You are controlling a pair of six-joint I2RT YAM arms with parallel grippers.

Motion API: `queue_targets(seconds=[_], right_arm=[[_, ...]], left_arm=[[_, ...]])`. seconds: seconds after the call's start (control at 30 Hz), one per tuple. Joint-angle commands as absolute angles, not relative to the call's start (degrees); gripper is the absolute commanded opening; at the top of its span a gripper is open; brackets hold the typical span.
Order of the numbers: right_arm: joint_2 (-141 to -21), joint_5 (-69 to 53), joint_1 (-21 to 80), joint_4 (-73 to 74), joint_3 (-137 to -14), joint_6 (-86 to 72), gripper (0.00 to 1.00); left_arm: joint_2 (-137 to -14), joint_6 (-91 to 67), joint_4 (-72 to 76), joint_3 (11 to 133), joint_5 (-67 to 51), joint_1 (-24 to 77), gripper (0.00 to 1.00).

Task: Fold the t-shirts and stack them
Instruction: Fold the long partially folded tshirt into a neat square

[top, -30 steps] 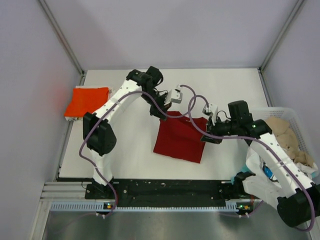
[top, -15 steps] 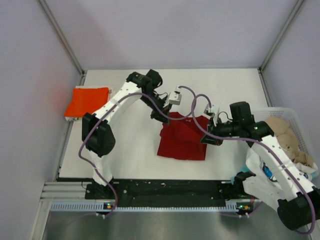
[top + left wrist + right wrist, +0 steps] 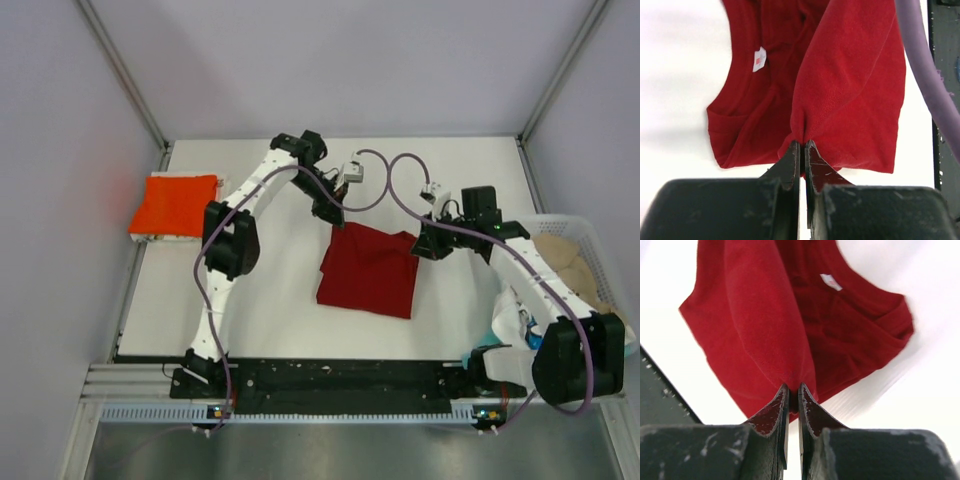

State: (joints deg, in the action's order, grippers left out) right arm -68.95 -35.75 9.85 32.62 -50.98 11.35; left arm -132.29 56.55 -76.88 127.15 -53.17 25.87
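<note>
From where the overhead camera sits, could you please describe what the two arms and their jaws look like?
Both the left arm and right arm have white links with bulky black joint housings. A purple cable loops along each. The jaws are black, tapering to thin tips, with pale scuff marks on their blocky bases.

You are looking at a plain dark red t-shirt [image 3: 368, 272] carrying a small white neck label [image 3: 759, 59] with red print, set against a white table [image 3: 270, 290], while a bright orange-red t-shirt [image 3: 175, 203] is glowing at the left. The left gripper [image 3: 802, 145] and right gripper [image 3: 792, 387] are showing scuffed black fingers, the left arm [image 3: 245, 195] and right arm [image 3: 530, 270] are wearing white shells with black joints, and a purple cable [image 3: 920, 55] is trailing past. Beige cloth [image 3: 565, 258] is showing inside a white lattice basket [image 3: 570, 220].
</note>
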Motion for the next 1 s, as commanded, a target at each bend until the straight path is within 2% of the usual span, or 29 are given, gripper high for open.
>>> queue_targets(seconds=[0.0,0.23,0.37,0.5,0.6,0.73,0.87,0.97], right_arm=[[-74.6,-30.7,8.1,22.6,-51.8,8.9,0.00],[-86.7,-26.5,6.9,20.1,-56.8,6.9,0.00],[-89.5,-24.9,6.9,17.3,-57.6,5.5,0.00],[-91.7,-23.9,6.9,16.0,-58.9,4.3,0.00],[-94.1,-22.7,6.9,14.1,-60.5,2.9,0.15],[-99.7,-11.4,6.9,13.7,-65.6,0.4,0.22],[-103.9,-7.6,6.7,20.2,-74.7,-1.2,0.24],[-100.5,-7.7,6.7,22.1,-75.7,-3.5,0.26]], left_arm=[[-136.3,49.9,-81.8,130.8,-55.1,24.3,0.00],[-135.2,34.4,-60.2,126.0,-49.5,23.3,0.01],[-136.8,29.6,-55.5,126.1,-47.5,23.3,0.01],[-137.8,24.6,-50.5,125.6,-43.3,23.3,0.16],[-137.8,20.1,-46.4,125.3,-36.6,23.2,0.30],[-136.7,15.8,-40.5,125.7,-25.3,23.0,0.44],[-135.2,16.4,-39.8,127.7,-19.3,22.8,0.46],[-131.5,16.6,-41.7,125.3,-21.8,22.9,0.43]])
